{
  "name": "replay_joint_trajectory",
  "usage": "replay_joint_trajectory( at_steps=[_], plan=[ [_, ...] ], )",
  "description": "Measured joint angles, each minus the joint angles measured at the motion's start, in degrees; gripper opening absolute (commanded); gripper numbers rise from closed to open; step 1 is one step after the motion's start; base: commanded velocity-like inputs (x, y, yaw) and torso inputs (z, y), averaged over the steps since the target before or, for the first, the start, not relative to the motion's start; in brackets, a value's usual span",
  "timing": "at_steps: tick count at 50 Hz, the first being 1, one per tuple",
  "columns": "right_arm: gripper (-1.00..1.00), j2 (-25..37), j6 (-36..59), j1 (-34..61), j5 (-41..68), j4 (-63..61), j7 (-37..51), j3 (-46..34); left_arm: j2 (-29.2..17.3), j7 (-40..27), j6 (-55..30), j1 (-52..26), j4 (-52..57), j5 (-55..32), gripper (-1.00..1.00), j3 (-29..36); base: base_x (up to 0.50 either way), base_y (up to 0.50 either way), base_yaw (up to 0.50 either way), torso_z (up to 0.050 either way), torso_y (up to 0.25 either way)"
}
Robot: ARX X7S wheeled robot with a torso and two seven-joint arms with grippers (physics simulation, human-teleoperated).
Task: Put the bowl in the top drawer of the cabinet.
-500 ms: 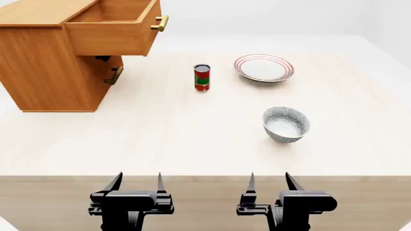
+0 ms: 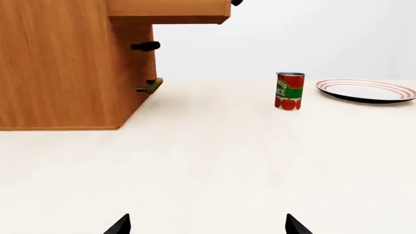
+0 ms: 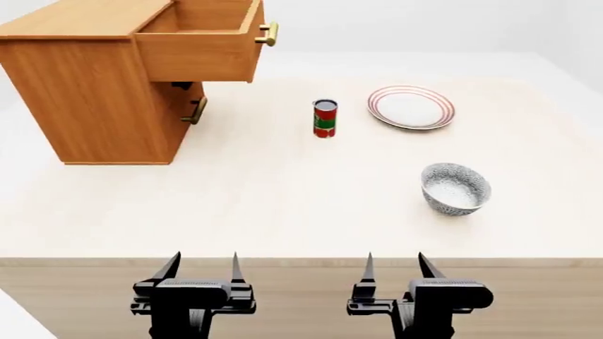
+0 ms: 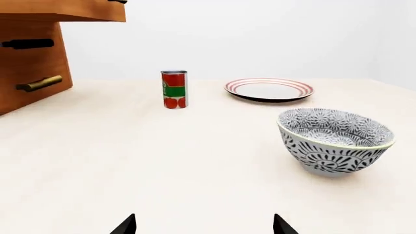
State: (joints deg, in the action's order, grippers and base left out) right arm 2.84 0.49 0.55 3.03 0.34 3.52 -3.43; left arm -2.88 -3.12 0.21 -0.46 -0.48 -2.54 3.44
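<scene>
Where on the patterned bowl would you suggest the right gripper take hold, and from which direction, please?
Probably the rim of the bowl, from above. It sits upright and open-topped on the table, so one finger can go inside and one outside the thin wall. The right gripper is nearest and open.

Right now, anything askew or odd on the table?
The speckled blue-grey ceramic bowl sits upright, its opening level. The red can stands upright and the red-rimmed white plate lies flat.

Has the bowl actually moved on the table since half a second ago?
No. The bowl keeps its place relative to the can and plate; everything shifted right together, so the head view moved.
</scene>
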Motion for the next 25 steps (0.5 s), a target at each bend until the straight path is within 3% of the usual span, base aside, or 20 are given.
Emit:
replay_joint_trajectory(
  at_steps=[25],
  plan=[
    [1.00, 2.05, -0.10, -0.16, 2.16, -0.30, 2.17, -2.26, -1.96, -2.07, -0.33, -0.21, 0.13, -2.18, 1.00, 2.29, 0.00, 0.41, 0.00, 0.000, 0.000]
  ],
)
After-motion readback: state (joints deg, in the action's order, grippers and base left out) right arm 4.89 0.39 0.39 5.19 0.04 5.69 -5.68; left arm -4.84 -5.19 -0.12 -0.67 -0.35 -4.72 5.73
